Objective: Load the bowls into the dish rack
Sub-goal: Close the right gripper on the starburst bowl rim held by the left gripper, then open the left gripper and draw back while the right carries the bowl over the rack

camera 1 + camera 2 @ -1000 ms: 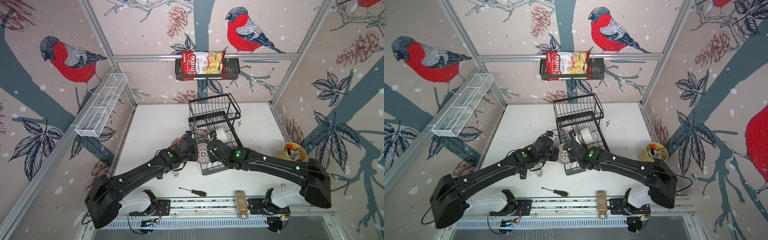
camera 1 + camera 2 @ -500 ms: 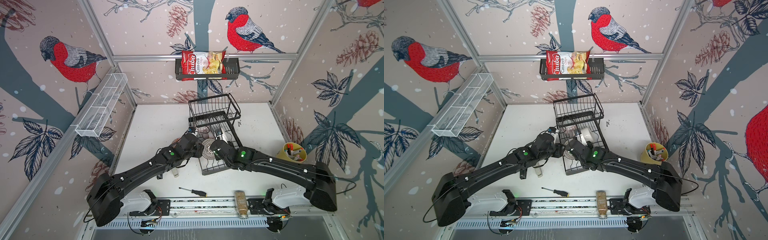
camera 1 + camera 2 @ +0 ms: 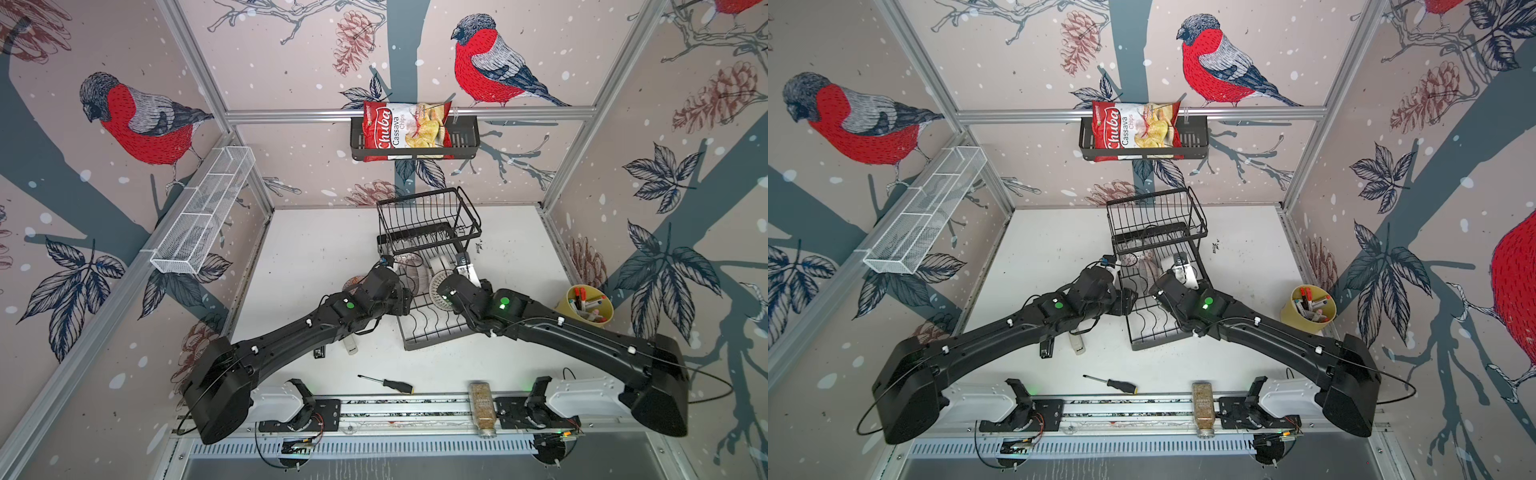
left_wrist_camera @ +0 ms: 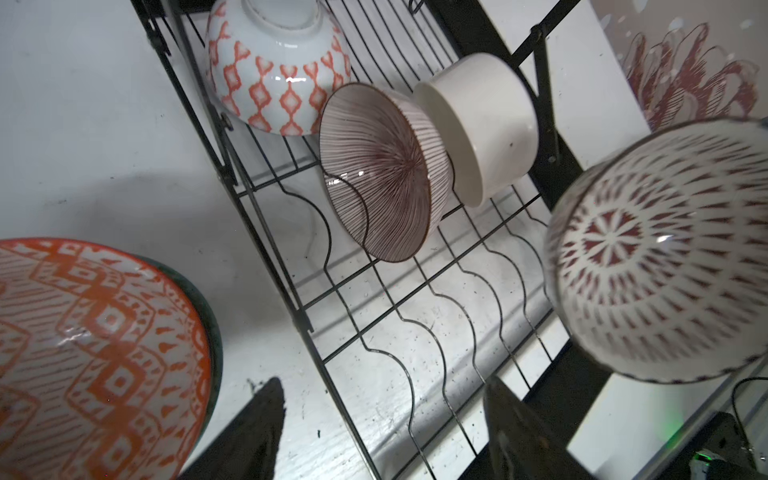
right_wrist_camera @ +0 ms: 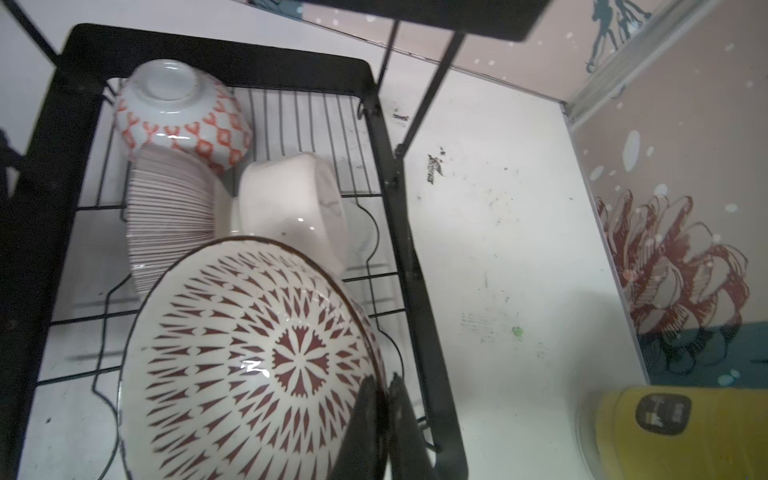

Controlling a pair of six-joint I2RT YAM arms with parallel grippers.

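Bowls (image 3: 442,291): 5 in sight.
- 4 at the dish rack (image 3: 428,322): orange-diamond bowl (image 4: 278,70), striped bowl (image 4: 374,174), plain white bowl (image 4: 482,124), dart-pattern bowl (image 4: 660,249).
- 1 on the table left of it: orange zigzag bowl (image 4: 91,357).

Dish rack: 1.
Wall basket (image 3: 465,137): 1, far wall.
Chips bag (image 3: 405,131): 1.
White mesh tray (image 3: 203,212): 1, left wall.
Yellow cup (image 3: 565,309): 1, right.
Markers (image 3: 588,301): too bunched to count.
Screwdriver (image 3: 388,383): 1, near.
Spice jar (image 3: 481,409): 1, near rail.
Small white bottle (image 3: 350,345): 1.
Small black block (image 3: 319,353): 1.
Arms: 2, left arm (image 3: 299,332) and right arm (image 3: 561,332).

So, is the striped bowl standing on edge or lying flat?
On edge: the striped bowl stands in the dish rack, opening sideways.
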